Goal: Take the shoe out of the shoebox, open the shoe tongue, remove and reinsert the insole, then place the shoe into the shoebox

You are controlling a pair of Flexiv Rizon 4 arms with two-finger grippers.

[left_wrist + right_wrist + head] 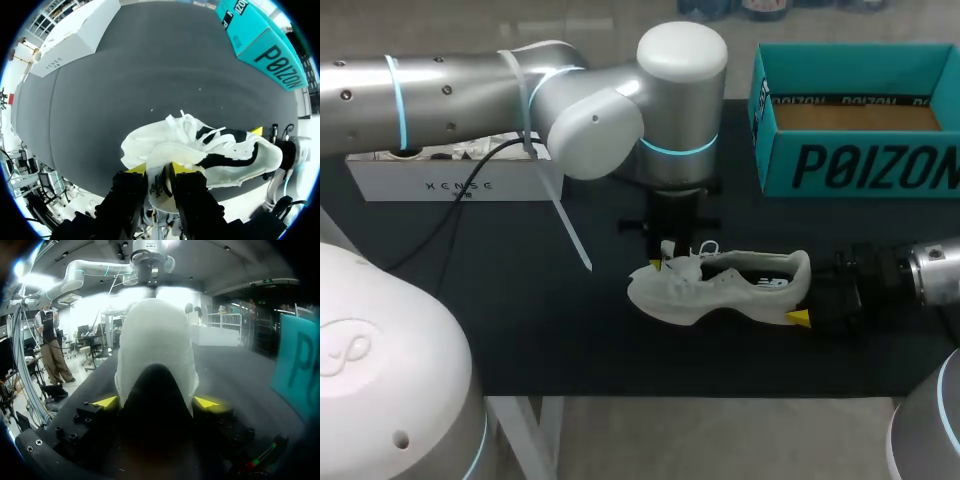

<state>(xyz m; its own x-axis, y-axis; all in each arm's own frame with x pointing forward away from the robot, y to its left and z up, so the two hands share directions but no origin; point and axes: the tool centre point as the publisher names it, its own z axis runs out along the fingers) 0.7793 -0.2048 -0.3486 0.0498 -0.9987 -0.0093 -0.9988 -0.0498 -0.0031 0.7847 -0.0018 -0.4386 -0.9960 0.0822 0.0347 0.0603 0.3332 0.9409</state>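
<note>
Right gripper (156, 402) is clamping the white shoe (720, 288) by its heel while left gripper (160, 170) is pinching the tongue (169, 152); the shoe is lying outside, near the teal shoebox (860, 165).

teal shoebox (860, 165): big black block lettering right across the front wall, plus a smaller black line along the inside of the back wall.
white box (455, 185): one short row of small dark letters on its front.
shoe (720, 290): white "NB" logo on the dark insole inside, plus a dark mark on the side, too small to read.
</note>
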